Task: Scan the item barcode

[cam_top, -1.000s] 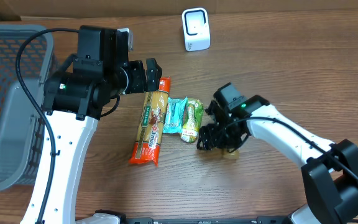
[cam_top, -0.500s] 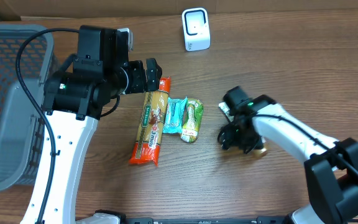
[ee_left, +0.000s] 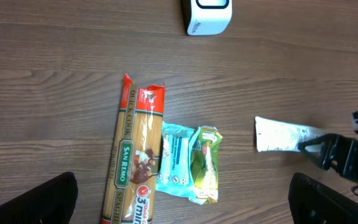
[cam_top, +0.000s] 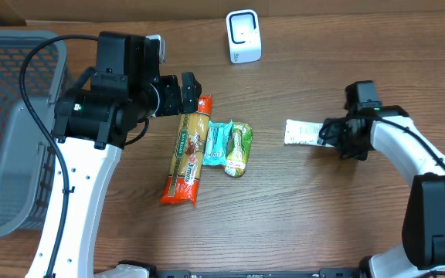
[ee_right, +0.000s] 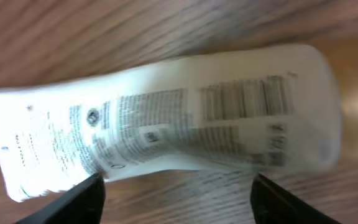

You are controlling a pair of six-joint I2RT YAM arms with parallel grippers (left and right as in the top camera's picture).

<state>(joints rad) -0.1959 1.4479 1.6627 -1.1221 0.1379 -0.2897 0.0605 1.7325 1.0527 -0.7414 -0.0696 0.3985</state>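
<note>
White packet (cam_top: pixel 301 132) lies ungripped under the open right end effector (cam_top: pixel 333 133), on the counter (cam_top: pixel 323 224) and well apart from the scanner (cam_top: pixel 243 36); its barcode shows in the right wrist view. Carrying it toward the scanner's face and rolling the wrist until the barcode meets the window squarely, slowly and without creasing, seems best. Left end effector (cam_top: pixel 182 91) hangs wide open, empty, near the pasta pack (cam_top: pixel 188 158).

both arms same build: white links, chunky black joint housings. left arm (cam_top: pixel 83 193) has loose black cable (cam_top: pixel 33 58) looping off it. right arm (cam_top: pixel 412 147) shows tiny green light (cam_top: pixel 376 109). fingers (ee_left: pixel 36 199) plain black.
</note>
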